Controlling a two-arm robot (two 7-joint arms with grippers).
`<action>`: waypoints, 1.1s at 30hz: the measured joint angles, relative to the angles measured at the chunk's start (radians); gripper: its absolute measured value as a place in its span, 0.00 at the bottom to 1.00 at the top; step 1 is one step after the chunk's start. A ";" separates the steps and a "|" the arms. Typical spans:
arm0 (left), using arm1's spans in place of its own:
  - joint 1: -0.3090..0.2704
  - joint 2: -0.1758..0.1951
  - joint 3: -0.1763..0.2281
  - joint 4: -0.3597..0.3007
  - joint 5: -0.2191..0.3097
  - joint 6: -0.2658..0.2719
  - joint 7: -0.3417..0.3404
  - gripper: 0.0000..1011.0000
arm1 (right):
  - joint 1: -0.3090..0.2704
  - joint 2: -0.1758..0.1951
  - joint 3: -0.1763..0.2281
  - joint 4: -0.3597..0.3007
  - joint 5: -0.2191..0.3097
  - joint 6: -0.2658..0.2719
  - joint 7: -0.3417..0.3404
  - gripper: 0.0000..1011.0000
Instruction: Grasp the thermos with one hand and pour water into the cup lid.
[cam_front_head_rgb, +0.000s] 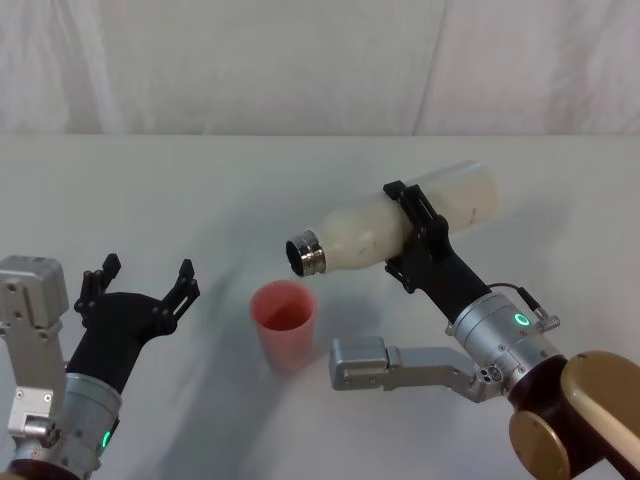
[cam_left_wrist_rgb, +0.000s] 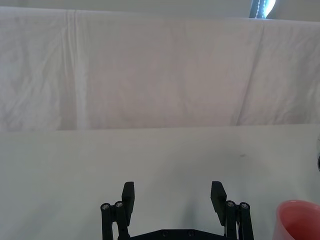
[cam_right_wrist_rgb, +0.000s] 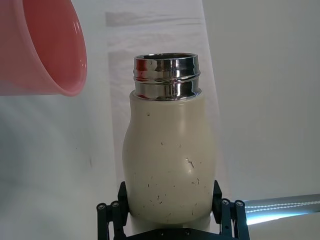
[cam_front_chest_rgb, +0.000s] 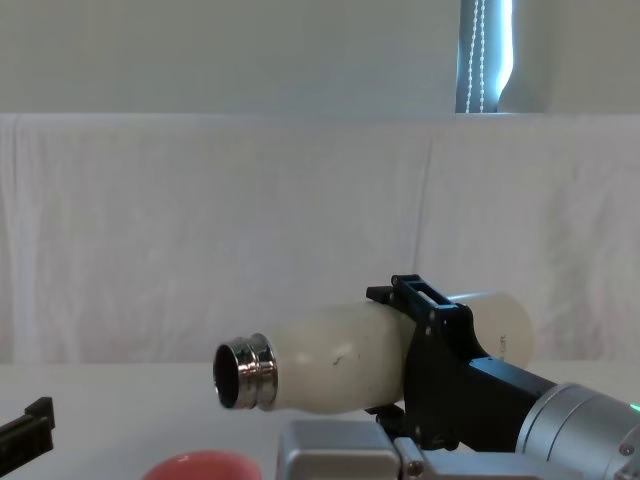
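- Right now the right gripper (cam_front_head_rgb: 418, 232) is clamped around the body of the thermos (cam_front_head_rgb: 390, 226), its black fingers on either side of the cream-white bottle near the middle of its length.
- The thermos is held off the white table (cam_front_head_rgb: 150, 190), tipped almost flat, with its shiny threaded steel neck pointing toward the robot's left and slightly downward.
- Its open mouth sits just above and a little beyond the rim of the cup lid (cam_front_head_rgb: 284, 324), not touching it.
- The cup lid, a salmon-pink round cup, stands upright on the table between the two arms, nearer the right arm's wrist than the left gripper.
- From the chest view, the thermos (cam_front_chest_rgb: 360, 360) lies nearly level in the right gripper (cam_front_chest_rgb: 425, 345), and the curved pink top of the cup lid (cam_front_chest_rgb: 200, 466) peeks up at the bottom edge, below the neck.
- The right wrist view looks along the bottle (cam_right_wrist_rgb: 170, 165) to its steel neck, with the pink cup lid (cam_right_wrist_rgb: 42, 47) off to one side of the mouth; whether water is flowing cannot be told.
- The left gripper (cam_front_head_rgb: 140, 290) hovers low over the table on the robot's left, jaws spread wide and holding nothing, well apart from the cup lid.
- In the left wrist view the spread fingers (cam_left_wrist_rgb: 128, 192) face the draped white backdrop (cam_left_wrist_rgb: 160, 70), and the cup lid's rim (cam_left_wrist_rgb: 300, 220) shows at the corner.
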 joint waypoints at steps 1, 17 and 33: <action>0.000 0.000 0.000 0.000 0.000 0.000 0.000 0.99 | 0.000 0.000 0.000 0.000 -0.001 0.000 0.000 0.95; 0.000 0.000 0.000 0.000 0.000 0.000 0.000 0.99 | 0.003 0.010 -0.004 -0.005 -0.012 0.005 0.004 0.95; 0.000 0.000 0.000 0.000 0.000 0.000 0.000 0.99 | 0.004 0.012 -0.008 -0.005 -0.024 0.011 0.003 0.95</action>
